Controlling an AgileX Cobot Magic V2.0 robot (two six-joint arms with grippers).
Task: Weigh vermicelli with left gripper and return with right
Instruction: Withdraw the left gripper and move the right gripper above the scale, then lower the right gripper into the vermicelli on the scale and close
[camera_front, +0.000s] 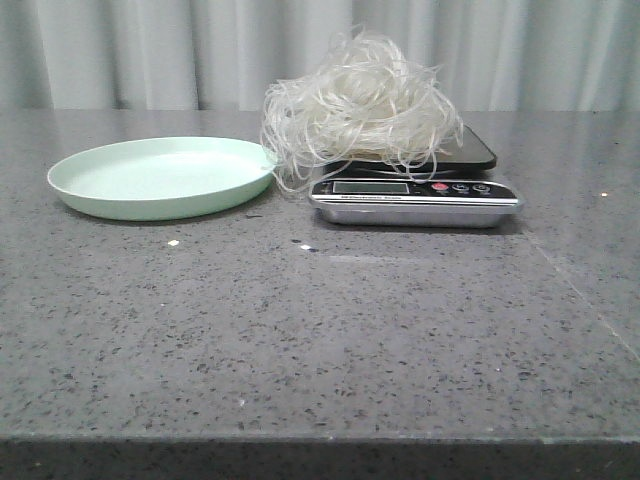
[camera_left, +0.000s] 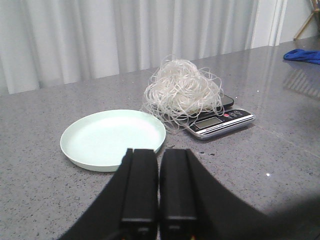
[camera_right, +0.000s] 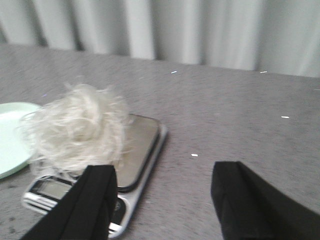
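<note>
The vermicelli (camera_front: 358, 100), a fluffy whitish tangle, lies on the dark platform of the kitchen scale (camera_front: 415, 195); some strands hang over the display. It also shows in the left wrist view (camera_left: 182, 91) and the right wrist view (camera_right: 75, 127). The pale mint-green plate (camera_front: 160, 176) sits empty left of the scale. My left gripper (camera_left: 159, 182) is shut and empty, pulled back on the near side of the plate (camera_left: 112, 137). My right gripper (camera_right: 162, 200) is open and empty, low over the table, one finger (camera_right: 92, 200) in front of the scale's display end. Neither gripper shows in the front view.
The grey speckled stone table (camera_front: 320, 330) carries a few small white crumbs (camera_front: 173, 243). White curtains hang behind the table. A blue cloth (camera_left: 302, 55) lies far off at the table's edge in the left wrist view.
</note>
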